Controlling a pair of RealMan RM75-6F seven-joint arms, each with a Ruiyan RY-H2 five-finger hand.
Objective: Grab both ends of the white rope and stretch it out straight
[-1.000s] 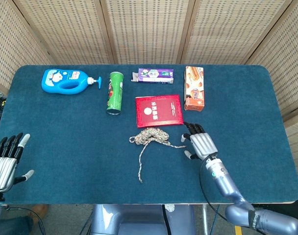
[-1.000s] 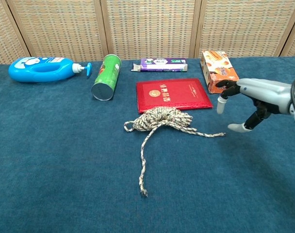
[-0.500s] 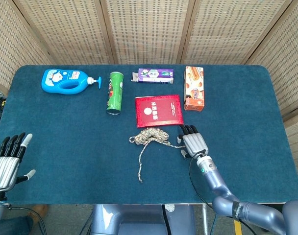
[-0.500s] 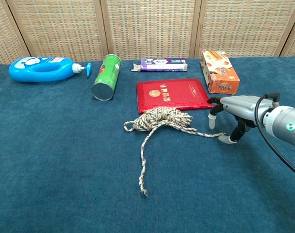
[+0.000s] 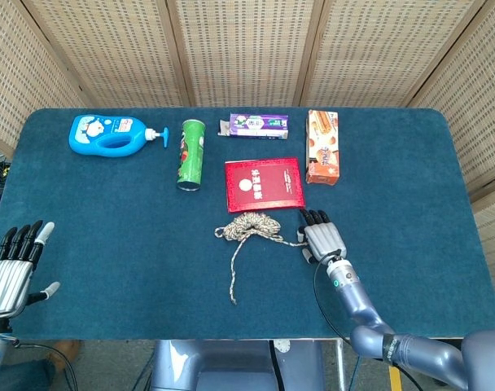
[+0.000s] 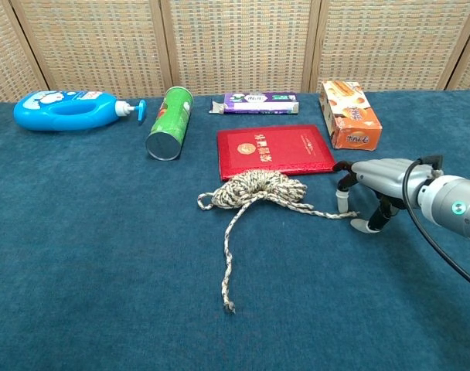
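The white rope (image 5: 256, 226) (image 6: 258, 189) lies bunched in a coil just in front of the red booklet. One end trails toward the front of the table (image 6: 229, 305); the other runs right to a tip (image 6: 351, 215). My right hand (image 5: 322, 239) (image 6: 368, 193) hovers over that right tip, fingers spread and pointing down, touching or nearly touching it; nothing is gripped. My left hand (image 5: 10, 270) stays at the table's near left edge, fingers apart and empty, far from the rope; only the head view shows it.
Along the back stand a blue pump bottle (image 5: 109, 134), a green can (image 5: 190, 153) lying on its side, a purple packet (image 5: 258, 125) and an orange snack box (image 5: 321, 146). The red booklet (image 5: 263, 183) lies right behind the rope coil.
My right hand has moved left and down toward the rope's right tip, settling just over it. The left hand and the rope have barely moved.
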